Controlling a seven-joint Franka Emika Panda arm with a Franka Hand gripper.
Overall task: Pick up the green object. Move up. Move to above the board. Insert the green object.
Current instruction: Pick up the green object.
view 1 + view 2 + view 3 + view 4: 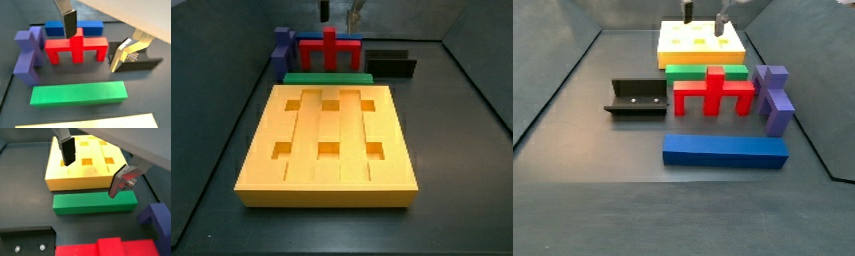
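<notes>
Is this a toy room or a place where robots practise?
Probably a robot practice bench: a dark walled tray floor, the open gripper above the green object, the board, and the fixture.

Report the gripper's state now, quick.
Gripper: open, holding nothing, above the green object, which lies on the floor beside the board.

end effector (93, 173) above green object (95, 202), green object lying near board (73, 180), cross piece (714, 92) just beyond
</notes>
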